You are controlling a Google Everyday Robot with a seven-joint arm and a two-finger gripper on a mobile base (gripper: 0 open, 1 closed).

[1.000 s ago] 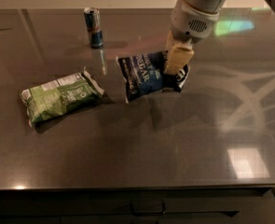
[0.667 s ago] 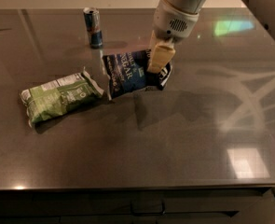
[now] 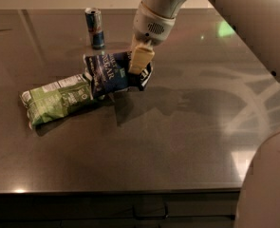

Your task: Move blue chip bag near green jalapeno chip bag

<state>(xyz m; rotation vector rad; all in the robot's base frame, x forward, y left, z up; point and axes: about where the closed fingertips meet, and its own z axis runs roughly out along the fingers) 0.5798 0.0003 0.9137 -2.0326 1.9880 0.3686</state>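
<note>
The blue chip bag (image 3: 110,73), dark navy with white lettering, is being let go at its right end, and its left end meets the right end of the green jalapeno chip bag (image 3: 58,99). The green bag lies flat on the dark table (image 3: 177,141) at the left. My gripper (image 3: 140,63) comes down from the arm above and is opening at the blue bag's right end; one pale finger (image 3: 140,60) shows in front of the bag.
A small blue-and-silver drink can (image 3: 95,27) stands upright at the back, behind the bags. The table's front edge runs along the bottom. Part of the robot's white body fills the lower right corner and the arm crosses the upper right.
My gripper has carried the blue chip bag leftward, from well apart from the green bag to touching its right end. The green bag and the can have not moved.
</note>
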